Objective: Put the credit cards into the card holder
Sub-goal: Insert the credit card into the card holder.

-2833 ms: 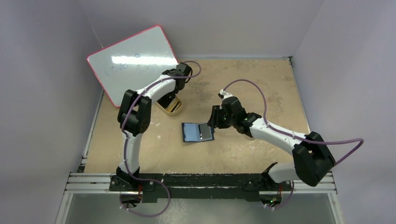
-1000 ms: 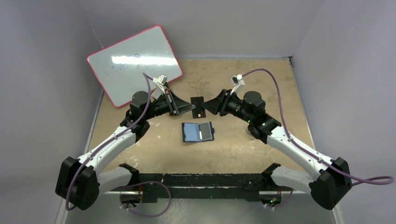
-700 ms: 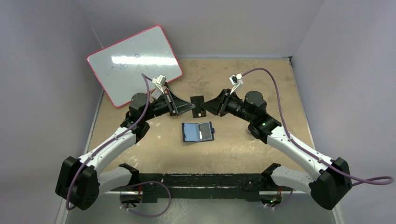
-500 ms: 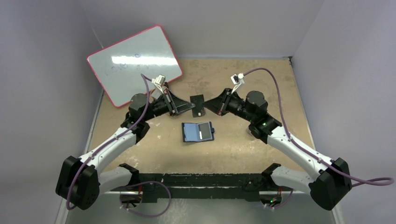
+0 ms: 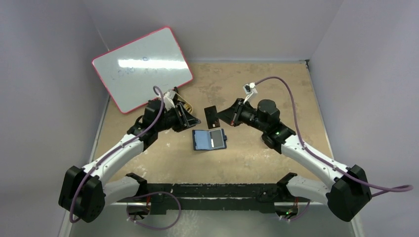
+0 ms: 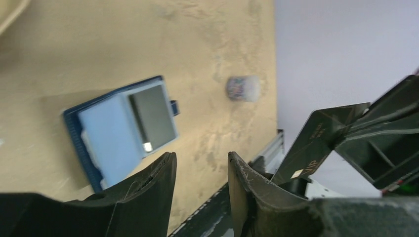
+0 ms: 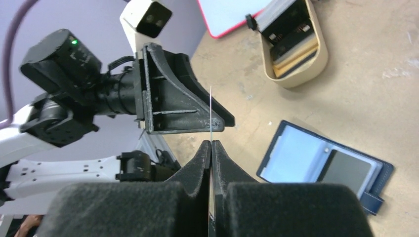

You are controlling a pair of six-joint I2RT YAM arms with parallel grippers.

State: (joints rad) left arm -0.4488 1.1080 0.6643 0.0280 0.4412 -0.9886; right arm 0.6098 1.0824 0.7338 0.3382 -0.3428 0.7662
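The right claw point(image 7: 211, 143) is pinching a thin dark rectangular credit card point(image 7: 211, 111) edge-on, for slotting into the open navy-blue bifold card holder point(image 7: 296, 165) lying below; one grey card point(image 7: 348, 170) seems pocketed there. The left claw point(image 6: 200, 165) is hanging spread, empty, opposite.

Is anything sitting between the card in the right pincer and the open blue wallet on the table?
Nothing visible does. The right pincer grips the credit card in the air near the open card holder; the left pincer is off to the side, open.
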